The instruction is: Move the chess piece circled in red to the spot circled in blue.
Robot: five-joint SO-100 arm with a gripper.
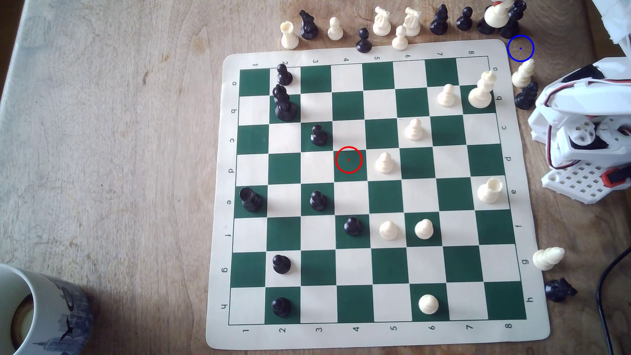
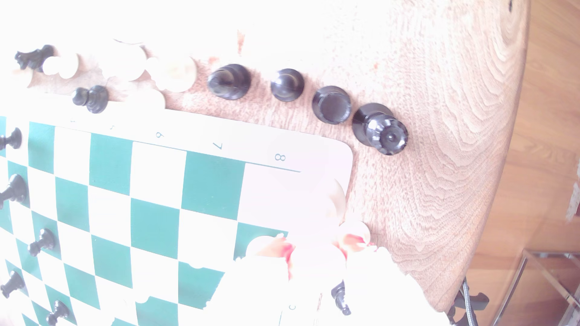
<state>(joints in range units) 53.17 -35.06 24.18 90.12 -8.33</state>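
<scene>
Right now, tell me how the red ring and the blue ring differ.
The red ring is drawn on the board, over a dark green square in row d, column 4. The blue ring lies off the board, over bare wood by the corner near the 8. Red sits among pawns; blue sits beside the set-aside pieces. Both are thin, centre-dotted, similar in size and hold no piece.

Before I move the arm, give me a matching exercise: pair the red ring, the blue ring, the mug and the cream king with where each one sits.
Things:
1. red ring
2. blue ring
3. mug
4. cream king

Places:
A. bare wood just past a corner of the mat
B. green square b8
C. green square d4, no piece on it
D. exterior view's lower left corner

Pairs: 1-C; 2-A; 3-D; 4-B
</scene>
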